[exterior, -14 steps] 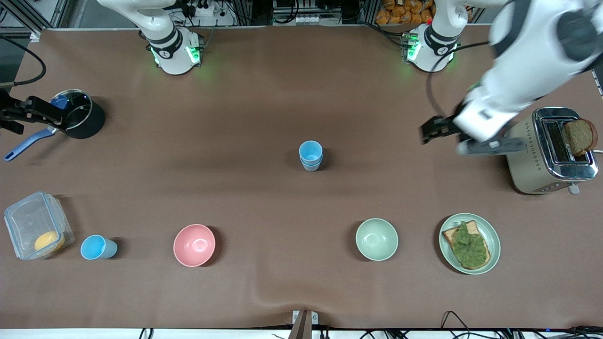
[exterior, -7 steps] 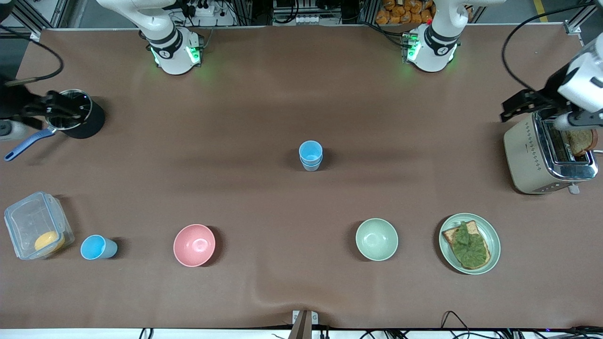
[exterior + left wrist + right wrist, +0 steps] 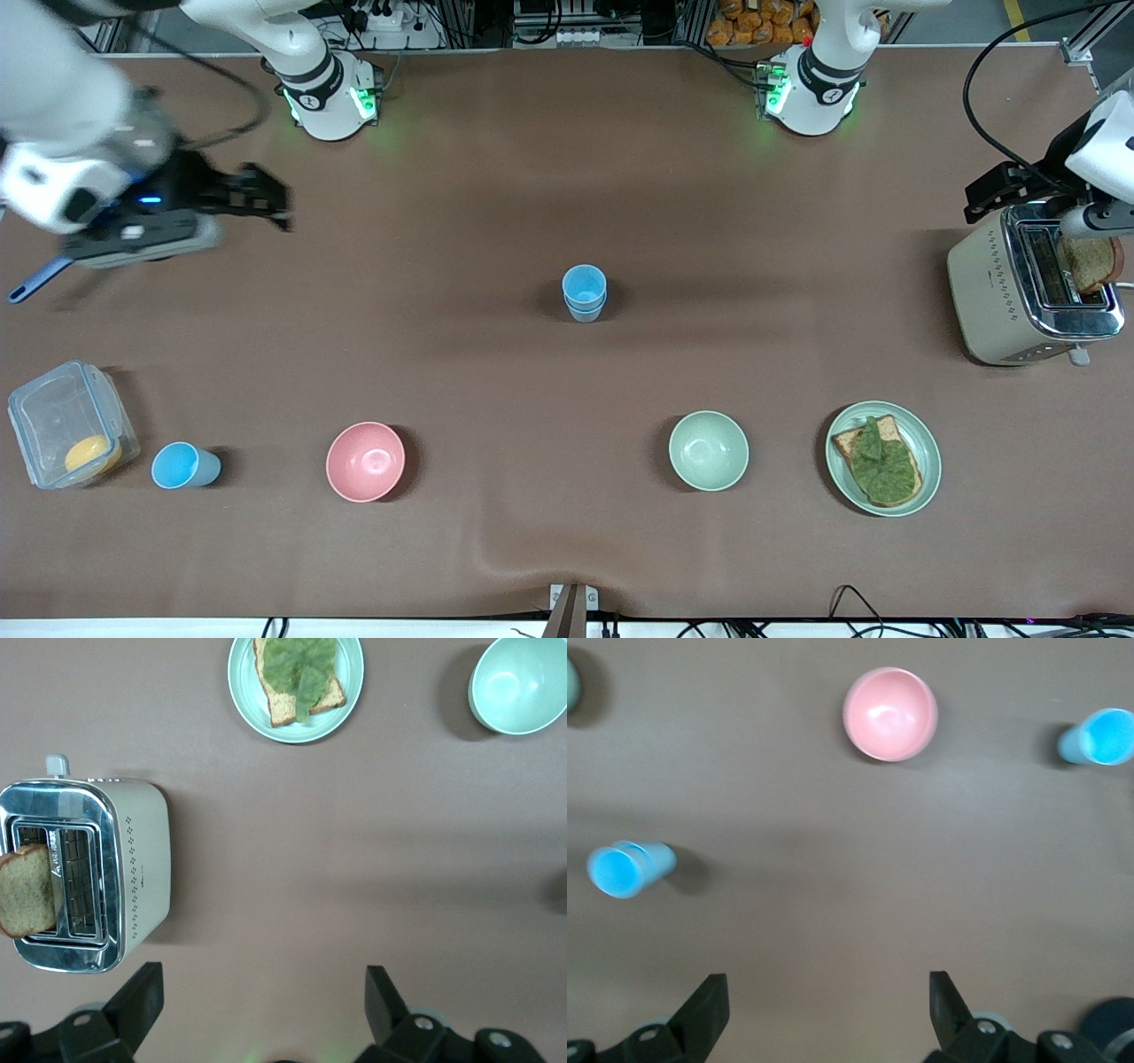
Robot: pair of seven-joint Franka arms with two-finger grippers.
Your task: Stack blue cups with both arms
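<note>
Cups first: a stacked pair (image 3: pixel 584 293) stands upright mid-table, well apart from the pink bowl (image 3: pixel 365 461) and farther from the front camera than it. A lone blue cup (image 3: pixel 184 466) sits beside that bowl toward the right arm's end, between it and the clear lidded box (image 3: pixel 69 424).

Handling, my read: thin plastic tumblers, light, stiff enough but smooth and tapered, so a pinch could squirt one out or tip it. I would take the lone cup across its wall just below the rim, fingers either side, and seat it gently (the stack itself could topple if pushed sideways).

Right gripper (image 3: pixel 257 199) hangs over bare table, jaws spread wide, nothing in them; the right wrist view shows both fingers (image 3: pixel 709 1010) apart with only tabletop between. Left gripper (image 3: pixel 1005 188) is over bare table beside the toaster (image 3: pixel 1019 297), also spread wide and empty.

Hard to make out:
- Right arm is motion-blurred and covers whatever sits under it; only a blue handle (image 3: pixel 35 279) pokes out.
- Whether the lone cup stands upright or lies tipped, cannot tell.
- Left arm is cut off at the frame edge.
- How many cups are nested in the stack beyond two rims, unclear.
</note>
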